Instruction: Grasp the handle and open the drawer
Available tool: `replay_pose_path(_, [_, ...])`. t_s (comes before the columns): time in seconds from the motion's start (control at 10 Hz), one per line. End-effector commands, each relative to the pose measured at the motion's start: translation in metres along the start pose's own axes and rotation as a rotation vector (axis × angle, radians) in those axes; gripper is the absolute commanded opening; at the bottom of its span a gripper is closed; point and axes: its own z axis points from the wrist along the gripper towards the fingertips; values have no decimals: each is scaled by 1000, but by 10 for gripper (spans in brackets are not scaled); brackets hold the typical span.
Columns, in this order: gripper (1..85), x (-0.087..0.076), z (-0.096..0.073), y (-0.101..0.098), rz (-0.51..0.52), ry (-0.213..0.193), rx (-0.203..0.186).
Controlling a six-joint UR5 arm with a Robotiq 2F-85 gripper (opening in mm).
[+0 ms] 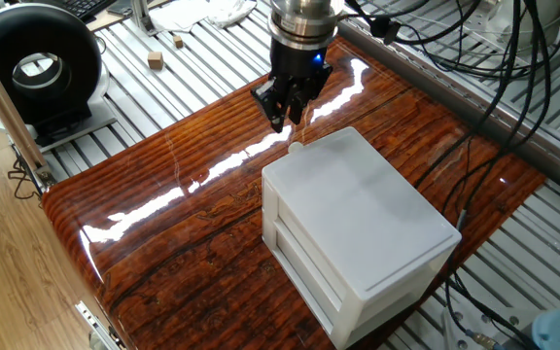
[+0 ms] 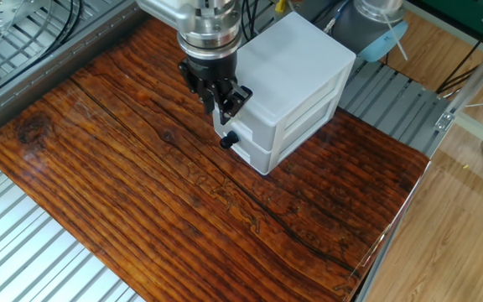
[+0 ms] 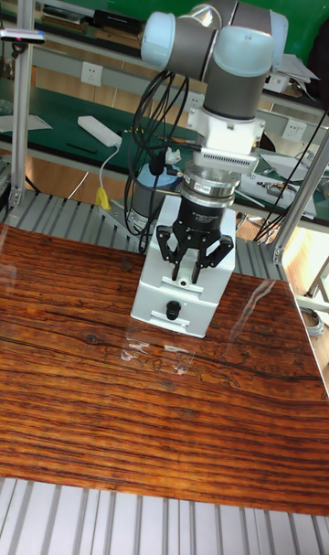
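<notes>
aligning over the upper drawer [image 3: 180, 289] front of the white cabinet [image 1: 358, 228] on the table [image 2: 141, 193]: gripper [image 3: 189, 264] hangs narrowly parted above and just short of the white handle [image 3: 182, 283], not visibly clamped. judged step: grasp pending. next: reach the handle, close squarely, then pull straight outward.

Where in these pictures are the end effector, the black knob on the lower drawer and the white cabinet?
end effector [image 3: 189, 272]: tall fixed view, between its fingertips.
black knob [image 3: 172, 311]: tall fixed view, its round face.
white cabinet [image 1: 367, 204]: one fixed view, middle of its top.
</notes>
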Motion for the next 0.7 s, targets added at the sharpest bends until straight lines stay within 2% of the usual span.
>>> replay_pose_path(0.0, [373, 4, 8, 9, 7, -3, -27])
replay_pose_path(0.6, [367, 7, 14, 4, 25, 10, -16])
